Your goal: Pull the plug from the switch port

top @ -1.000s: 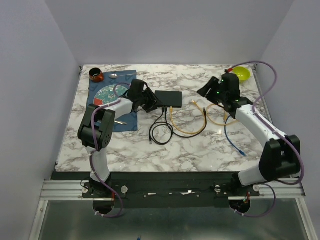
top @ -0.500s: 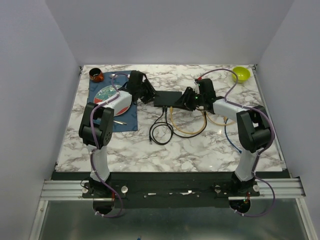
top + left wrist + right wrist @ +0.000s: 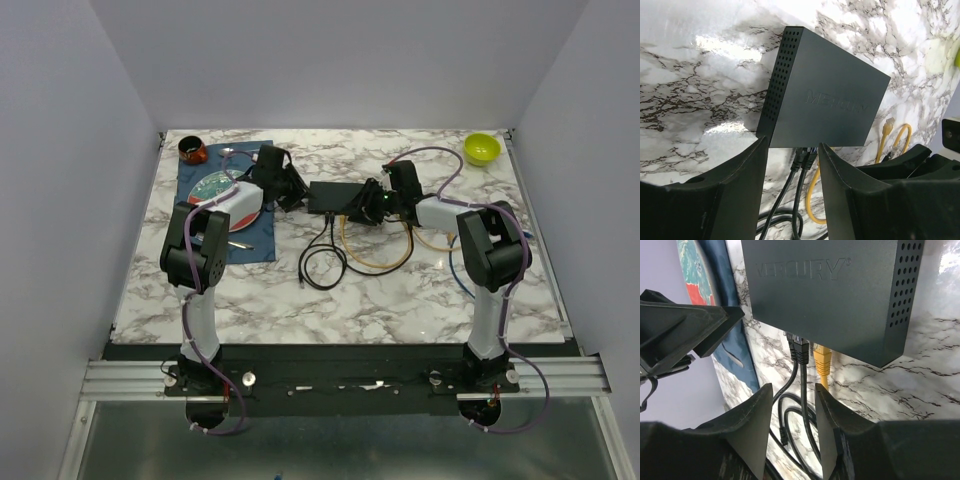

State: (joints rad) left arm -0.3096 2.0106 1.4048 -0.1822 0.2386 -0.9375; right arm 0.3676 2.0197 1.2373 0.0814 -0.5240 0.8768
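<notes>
In the top view the sockets of the switch are hidden, and the fingers are too small to judge. The switch is a thin matte-black box with raised lettering and round holes in its short walls. It lies on the marble table, toward 12 o'clock from the centre. Black plugs and a yellow plug sit in its 6 o'clock edge. The left gripper, at its 9 o'clock, and the right gripper, at 3 o'clock, have their jaws spread.
</notes>
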